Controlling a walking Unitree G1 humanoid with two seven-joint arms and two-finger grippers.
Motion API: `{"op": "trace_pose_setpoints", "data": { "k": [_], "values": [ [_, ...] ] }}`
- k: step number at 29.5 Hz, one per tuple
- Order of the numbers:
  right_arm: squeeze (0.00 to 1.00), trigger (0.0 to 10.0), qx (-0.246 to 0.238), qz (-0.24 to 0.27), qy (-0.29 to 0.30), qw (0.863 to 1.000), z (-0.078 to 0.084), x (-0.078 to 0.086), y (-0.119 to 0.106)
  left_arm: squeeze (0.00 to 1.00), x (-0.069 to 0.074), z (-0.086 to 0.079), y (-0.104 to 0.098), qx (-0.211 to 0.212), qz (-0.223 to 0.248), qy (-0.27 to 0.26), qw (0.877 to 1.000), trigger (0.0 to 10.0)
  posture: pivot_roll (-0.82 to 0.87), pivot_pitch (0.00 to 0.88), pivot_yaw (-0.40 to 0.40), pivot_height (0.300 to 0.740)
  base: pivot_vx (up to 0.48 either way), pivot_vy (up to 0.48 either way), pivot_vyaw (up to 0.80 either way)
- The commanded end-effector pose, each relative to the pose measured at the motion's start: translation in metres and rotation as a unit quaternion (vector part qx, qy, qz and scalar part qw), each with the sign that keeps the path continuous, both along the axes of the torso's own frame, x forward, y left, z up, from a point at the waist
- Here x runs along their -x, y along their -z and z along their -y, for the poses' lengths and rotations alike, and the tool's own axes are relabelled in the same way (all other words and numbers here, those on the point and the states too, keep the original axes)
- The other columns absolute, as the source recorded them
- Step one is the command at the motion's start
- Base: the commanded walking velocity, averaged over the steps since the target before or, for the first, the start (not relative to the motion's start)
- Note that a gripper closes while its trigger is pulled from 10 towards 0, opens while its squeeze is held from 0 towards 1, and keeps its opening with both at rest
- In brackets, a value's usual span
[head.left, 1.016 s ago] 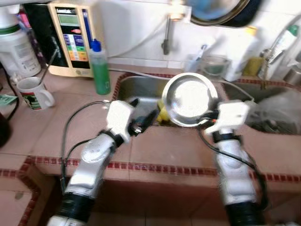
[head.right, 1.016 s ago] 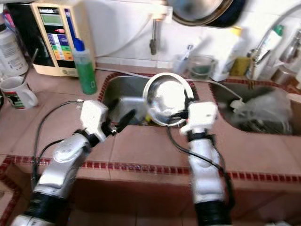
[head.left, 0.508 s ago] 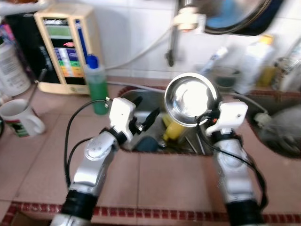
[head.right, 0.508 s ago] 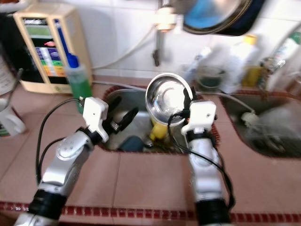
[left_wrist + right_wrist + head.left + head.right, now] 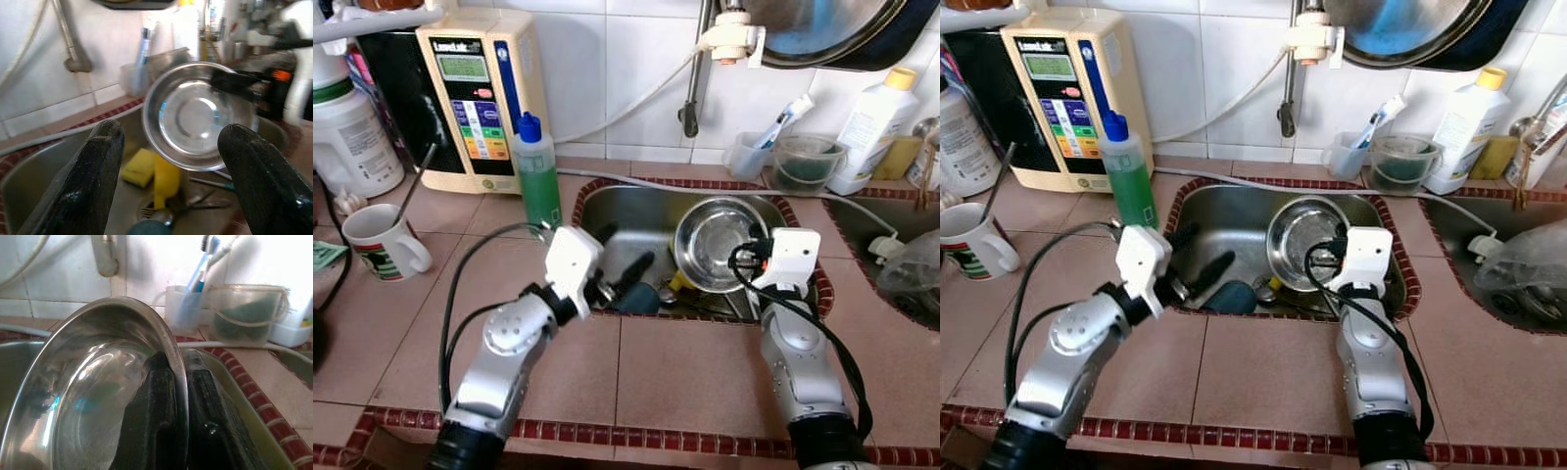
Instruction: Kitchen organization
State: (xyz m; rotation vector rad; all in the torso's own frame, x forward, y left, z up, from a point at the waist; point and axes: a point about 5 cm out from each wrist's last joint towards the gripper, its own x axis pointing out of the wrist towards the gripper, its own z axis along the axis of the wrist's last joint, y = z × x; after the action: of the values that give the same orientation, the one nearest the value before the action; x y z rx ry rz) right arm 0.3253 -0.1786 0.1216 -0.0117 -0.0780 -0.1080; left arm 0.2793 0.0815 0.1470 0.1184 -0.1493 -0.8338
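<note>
The bowl [image 5: 717, 243] now sits lower, over the sink [image 5: 607, 211], its rim clamped by the right gripper [image 5: 178, 382]; the left gripper [image 5: 625, 266] holds its jaws apart.

The sink [image 5: 607, 211] is crowded: a steel bowl [image 5: 717, 243] stands tilted on edge in its right half, pinched at the rim by the right gripper [image 5: 177, 377], with a yellow sponge [image 5: 138, 167] and utensils on the floor beneath. The left gripper [image 5: 625, 262], fingers [image 5: 95, 181] spread, occupies the left half. A green bottle [image 5: 537, 184] borders the sink's left rim; the tiled counter [image 5: 675, 362] in front lies bare.
</note>
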Motion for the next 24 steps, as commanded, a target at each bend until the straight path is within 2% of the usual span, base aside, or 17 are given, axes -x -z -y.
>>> {"op": "trace_pose_setpoints", "data": {
  "k": [1,4,6,13,20,24],
  "values": [
    [0.0,10.0,-0.013,-0.002,0.015,1.0,0.005,-0.005,-0.004,0.0,0.005,0.006,-0.003,-0.011,0.004,0.019,1.0,10.0,0.04,0.0,0.021,0.74,0.0,0.0,0.0],
    [0.0,10.0,-0.056,-0.018,0.028,0.998,0.011,-0.007,-0.004,0.0,0.016,0.014,0.002,-0.02,-0.011,0.042,0.999,10.0,0.03,0.0,0.031,0.74,0.0,0.0,0.0],
    [0.0,10.0,-0.067,-0.023,0.025,0.997,0.012,-0.009,-0.004,0.0,0.017,0.016,0.004,-0.023,-0.019,0.044,0.999,10.0,0.03,0.0,0.033,0.74,0.0,0.0,0.0],
    [0.0,10.0,-0.08,-0.067,0.023,0.994,0.024,-0.02,-0.004,0.0,0.02,0.026,0.007,-0.043,-0.051,0.045,0.997,10.0,0.02,0.0,0.046,0.74,0.0,0.0,0.0],
    [0.0,10.0,-0.079,-0.089,-0.012,0.993,0.02,-0.024,-0.002,0.0,0.024,0.028,0.005,-0.05,-0.061,0.049,0.996,10.0,0.02,0.0,0.048,0.74,0.0,0.0,0.0],
    [0.0,10.0,-0.076,-0.126,-0.046,0.988,0.017,-0.026,0.003,0.0,0.029,0.031,0.003,-0.052,-0.067,0.054,0.995,10.0,0.02,0.0,0.044,0.74,0.0,0.0,0.0]
  ]
}}
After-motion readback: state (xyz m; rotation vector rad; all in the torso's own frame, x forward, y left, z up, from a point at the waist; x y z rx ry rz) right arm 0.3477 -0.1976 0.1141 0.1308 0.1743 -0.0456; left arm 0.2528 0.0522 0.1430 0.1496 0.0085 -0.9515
